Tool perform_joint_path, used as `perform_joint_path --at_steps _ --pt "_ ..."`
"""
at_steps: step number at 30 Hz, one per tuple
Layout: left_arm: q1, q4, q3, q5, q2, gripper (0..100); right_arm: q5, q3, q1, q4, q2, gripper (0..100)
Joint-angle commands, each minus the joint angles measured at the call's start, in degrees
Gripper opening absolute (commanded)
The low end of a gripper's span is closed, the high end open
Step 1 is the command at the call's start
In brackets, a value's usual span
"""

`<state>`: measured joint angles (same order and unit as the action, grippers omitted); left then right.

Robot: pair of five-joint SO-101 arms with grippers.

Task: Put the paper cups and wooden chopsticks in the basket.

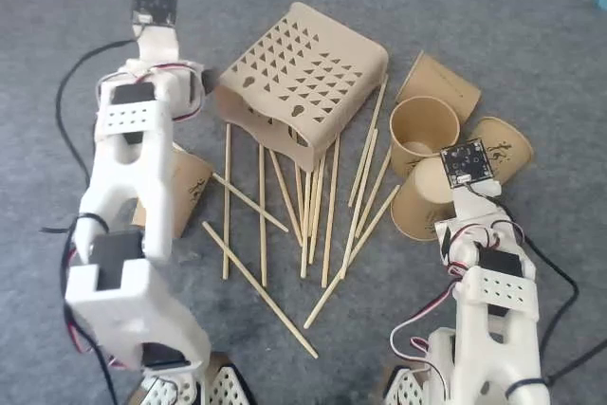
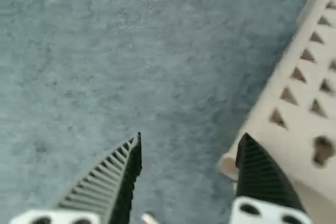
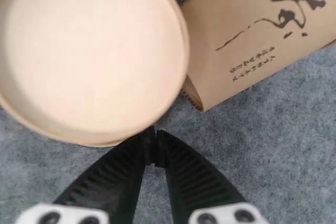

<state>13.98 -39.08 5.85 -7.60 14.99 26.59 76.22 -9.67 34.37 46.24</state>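
Nothing is in the basket (image 1: 303, 82) yet; it lies tipped over just beside my left fingers (image 2: 123, 174), which are spread and empty. The cups (image 1: 424, 130) sit just ahead of my clenched, empty right fingers (image 3: 155, 148), and the chopsticks (image 1: 263, 215) lie between my arms. Next, I judge, the basket needs righting.

Five paper cups (image 1: 422, 130), one basket (image 1: 303, 73), about a dozen wooden chopsticks (image 1: 329, 215).
Four cups bunch by your right gripper (image 3: 155, 132), one beside your left arm (image 1: 128, 182); overlapping chopsticks keep your count approximate.
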Motion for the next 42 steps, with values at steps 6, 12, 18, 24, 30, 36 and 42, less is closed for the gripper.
perform_joint_path --at_steps 6,12,18,24,30,36,42 --pt "1.23 2.37 -0.4 -8.18 0.53 26 2.73 0.79 0.84 -3.56 1.19 0.8" --pt "0.53 5.54 6.29 -8.7 -3.6 26 2.73 0.79 0.84 -3.65 1.1 0.8" --pt "-1.05 24.79 30.02 -10.46 -17.32 26 2.73 0.88 0.84 -3.65 1.1 0.8" --pt "-4.04 34.55 44.35 -11.08 -25.49 26 2.73 0.88 0.84 -3.65 1.1 0.8" --pt "-4.57 39.47 44.44 -8.18 -21.63 26 2.73 0.88 0.84 -3.38 1.1 0.8" --pt "-4.66 58.37 42.51 0.18 -9.23 26 2.73 0.88 0.84 -3.21 1.27 0.8" --pt "-5.98 68.4 35.21 11.34 4.4 26 2.81 0.88 0.84 -3.21 1.19 0.8"
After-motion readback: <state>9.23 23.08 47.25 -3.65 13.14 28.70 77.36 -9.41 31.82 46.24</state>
